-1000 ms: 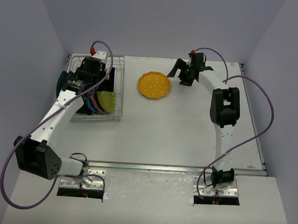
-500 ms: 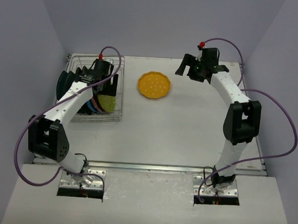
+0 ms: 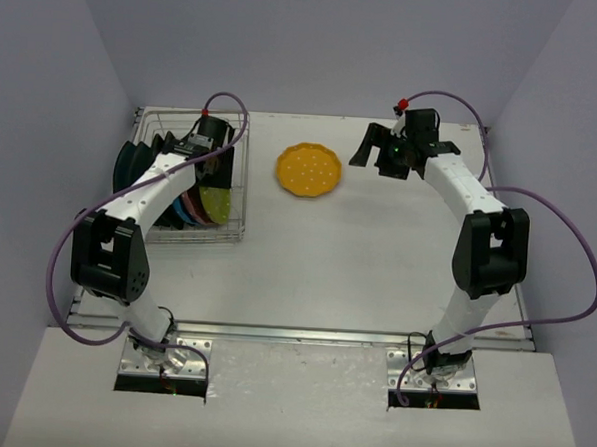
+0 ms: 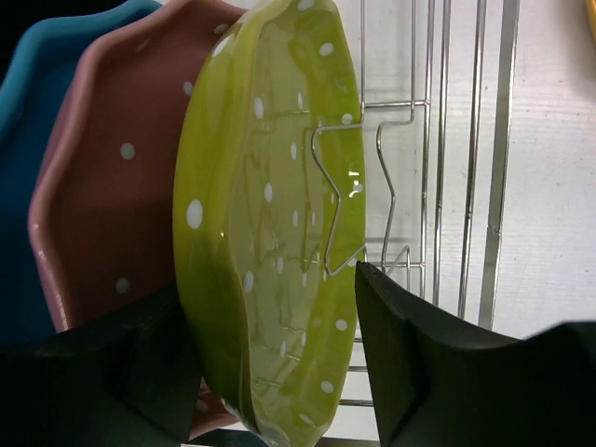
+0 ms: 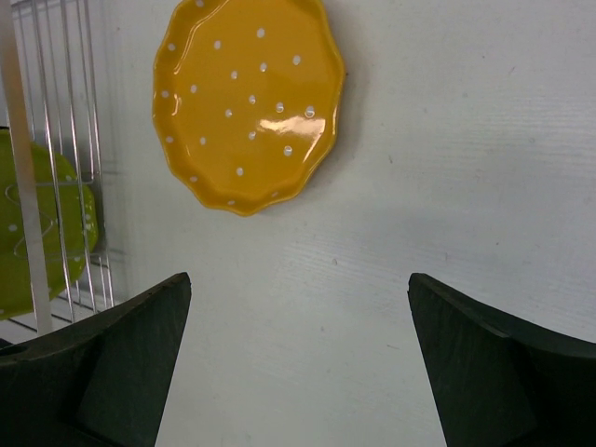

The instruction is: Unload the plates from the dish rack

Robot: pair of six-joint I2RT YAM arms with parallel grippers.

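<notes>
Left pincer (image 4: 270, 289) has narrowed around the yellow-green plate (image 4: 270, 168); whether it grasps, I cannot tell. Right pincer (image 5: 298, 279) stays released.

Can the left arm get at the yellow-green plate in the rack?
Probably yes: the left pincer straddles the yellow-green plate, one finger on each side; only a thin dish rack wire crosses its face.
</notes>
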